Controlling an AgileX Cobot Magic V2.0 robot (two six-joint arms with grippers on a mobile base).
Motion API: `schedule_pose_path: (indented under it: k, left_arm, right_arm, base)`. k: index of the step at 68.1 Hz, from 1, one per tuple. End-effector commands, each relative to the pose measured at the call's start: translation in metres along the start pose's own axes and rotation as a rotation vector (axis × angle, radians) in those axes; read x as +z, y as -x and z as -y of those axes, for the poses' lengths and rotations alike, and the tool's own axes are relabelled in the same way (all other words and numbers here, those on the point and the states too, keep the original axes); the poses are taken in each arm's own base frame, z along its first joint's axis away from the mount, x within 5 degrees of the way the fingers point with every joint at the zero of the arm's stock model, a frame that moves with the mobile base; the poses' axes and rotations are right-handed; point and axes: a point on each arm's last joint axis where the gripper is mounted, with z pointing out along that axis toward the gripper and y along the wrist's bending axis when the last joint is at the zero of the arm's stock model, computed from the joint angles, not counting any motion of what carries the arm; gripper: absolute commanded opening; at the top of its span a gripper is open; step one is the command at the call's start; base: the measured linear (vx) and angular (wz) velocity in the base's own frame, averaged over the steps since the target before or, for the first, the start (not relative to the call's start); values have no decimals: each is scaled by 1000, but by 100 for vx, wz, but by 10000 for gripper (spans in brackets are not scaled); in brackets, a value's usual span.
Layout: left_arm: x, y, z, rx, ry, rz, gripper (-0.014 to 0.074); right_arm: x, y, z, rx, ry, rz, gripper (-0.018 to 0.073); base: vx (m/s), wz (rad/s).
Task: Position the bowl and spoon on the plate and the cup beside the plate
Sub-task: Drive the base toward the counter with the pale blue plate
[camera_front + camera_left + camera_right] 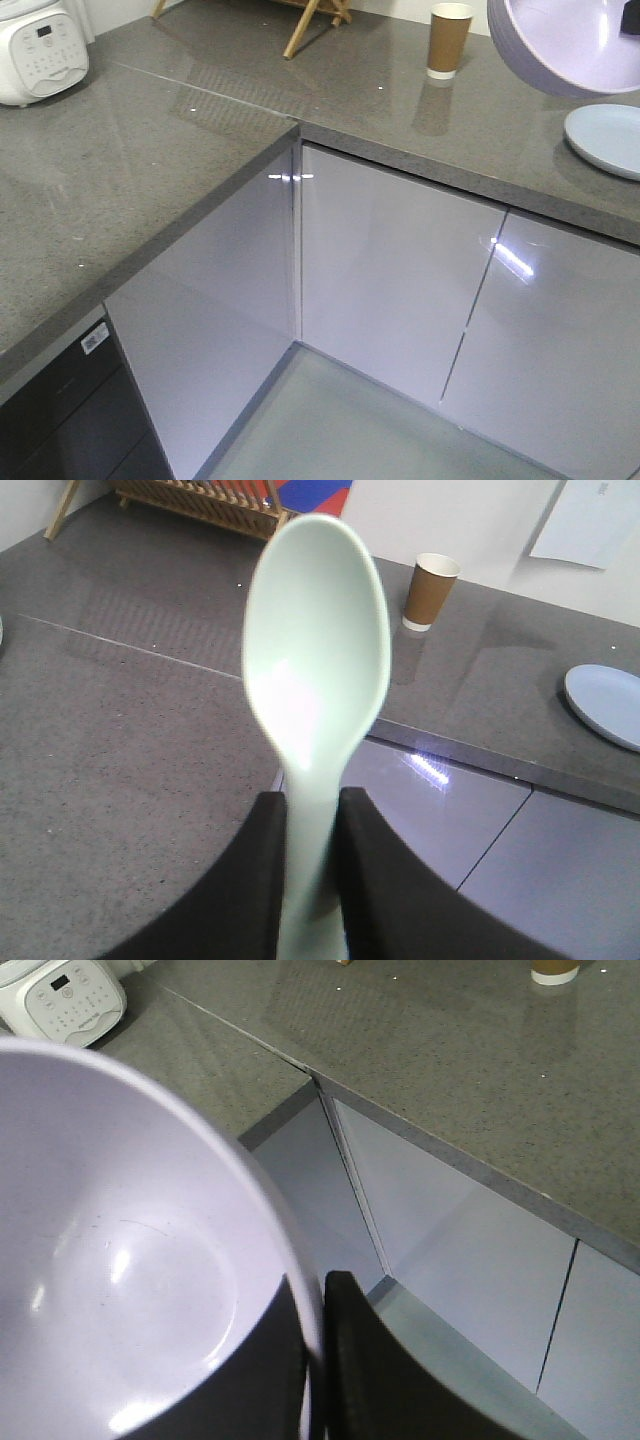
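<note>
The plate (608,138) lies on the counter (120,180) just below the raised bowl (565,45), whose rim the right gripper (315,1295) pinches; that arm looks nearer. The left gripper (310,802) clamps the spoon (318,650) by its handle, head pointing outward, plate off to its right.

Front view: high, looking down on the counter (200,130). Wrist views: just behind the left gripper (308,825), facing past the spoon (318,660), and the right gripper (312,1310), over the bowl (120,1260). All share the cup (449,40).
</note>
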Motion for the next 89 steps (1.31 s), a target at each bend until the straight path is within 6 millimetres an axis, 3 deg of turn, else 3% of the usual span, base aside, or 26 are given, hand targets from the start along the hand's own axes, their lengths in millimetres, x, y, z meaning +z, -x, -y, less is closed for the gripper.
schedule_pose_path:
  k: [1, 89]
  left_arm:
    - [-15, 11, 9, 5, -20, 108, -7]
    - [-15, 11, 9, 5, -20, 108, -7]
  right_arm:
    - [-19, 10, -11, -20, 13, 111, -10]
    - [-19, 10, -11, -20, 13, 111, -10]
  base:
    - [-3, -21]
    - [-1, -21]
